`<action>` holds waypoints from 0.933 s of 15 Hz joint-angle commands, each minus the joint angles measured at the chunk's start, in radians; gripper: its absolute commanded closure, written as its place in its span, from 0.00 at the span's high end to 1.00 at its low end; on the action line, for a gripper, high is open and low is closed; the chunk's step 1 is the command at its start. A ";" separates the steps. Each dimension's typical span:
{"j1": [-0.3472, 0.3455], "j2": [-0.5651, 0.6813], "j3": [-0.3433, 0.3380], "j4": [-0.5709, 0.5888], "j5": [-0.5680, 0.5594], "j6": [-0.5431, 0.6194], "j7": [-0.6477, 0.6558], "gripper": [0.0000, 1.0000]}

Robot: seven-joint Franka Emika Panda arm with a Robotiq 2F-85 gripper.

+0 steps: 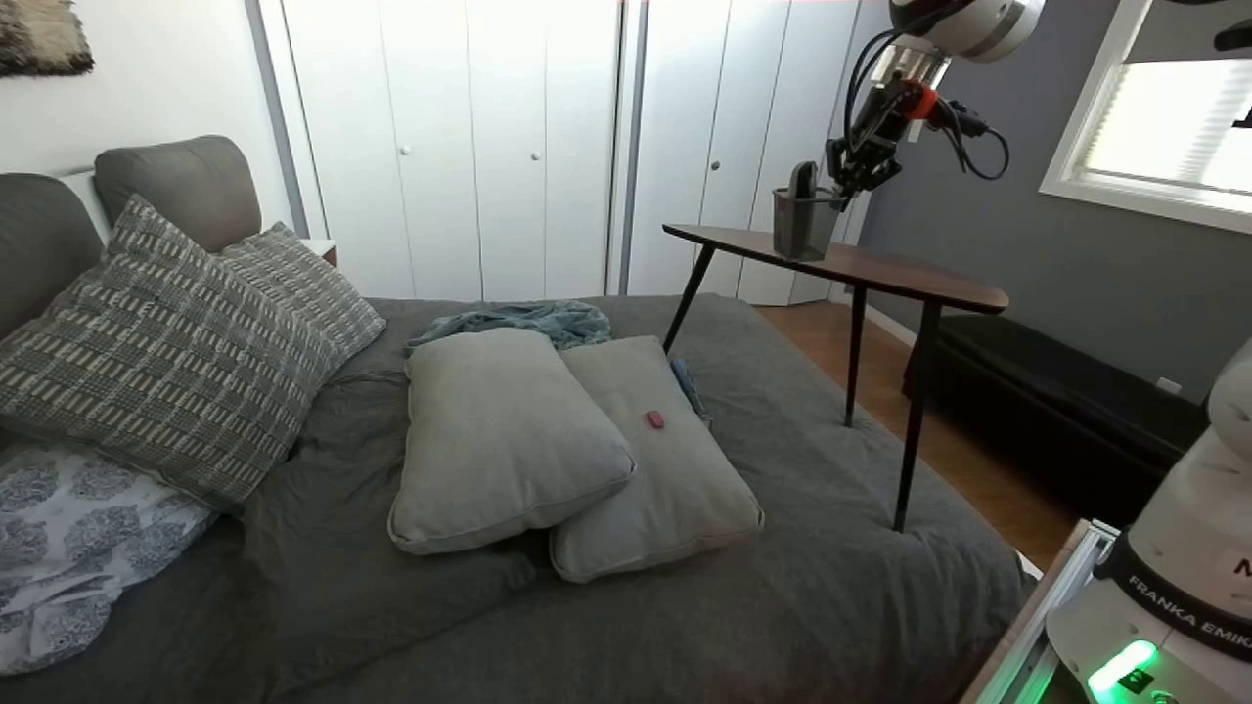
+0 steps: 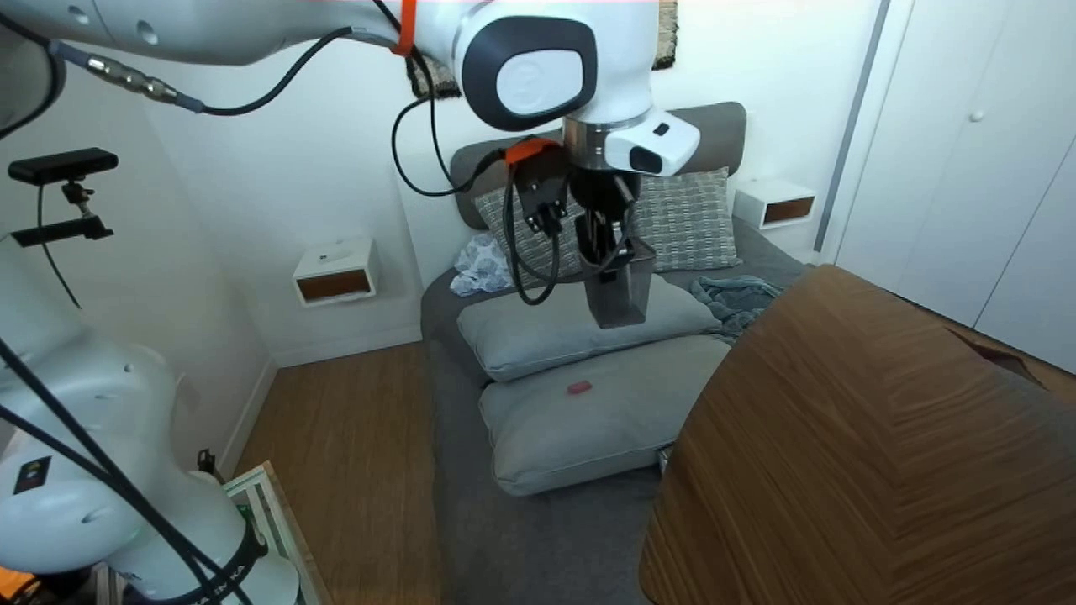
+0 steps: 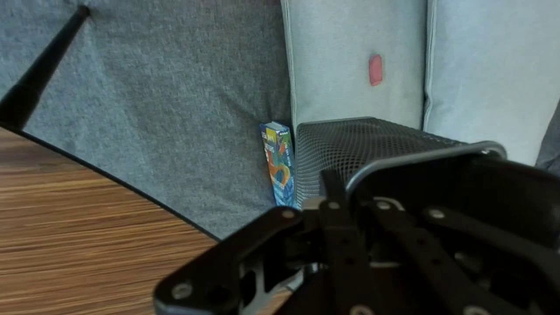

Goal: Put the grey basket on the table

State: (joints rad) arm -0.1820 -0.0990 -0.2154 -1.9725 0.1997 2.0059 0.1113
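Observation:
The grey basket (image 1: 804,235) is a dark mesh cup, held upright or nearly so in the air. It shows in an exterior view (image 2: 622,298) and the wrist view (image 3: 372,135). My gripper (image 1: 843,196) is shut on its rim, one finger outside and one inside, as the wrist view (image 3: 348,199) shows. A dark upright piece above the rim may be contents or a gripper part; I cannot tell. The brown table (image 1: 929,279) stands beside it; its top also shows in an exterior view (image 2: 866,454) and the wrist view (image 3: 87,227). The basket appears just outside the table's edge, over the bed.
Two light grey pillows (image 1: 509,440) lie on the bed (image 1: 782,606), with a small red item (image 1: 654,419) on one. A colourful box or book (image 3: 279,162) lies beside them. The table's black legs (image 1: 912,430) rise near the basket. A dark bench (image 1: 1056,391) stands behind.

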 commanded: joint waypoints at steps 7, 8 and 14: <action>-0.134 0.198 -0.118 0.244 0.258 -0.059 0.153 0.02; -0.143 0.222 -0.122 0.267 0.262 -0.066 0.175 0.02; -0.187 0.346 -0.124 0.390 0.245 -0.069 0.287 0.02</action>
State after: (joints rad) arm -0.3491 0.1888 -0.3415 -1.6738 0.4245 1.9555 0.3504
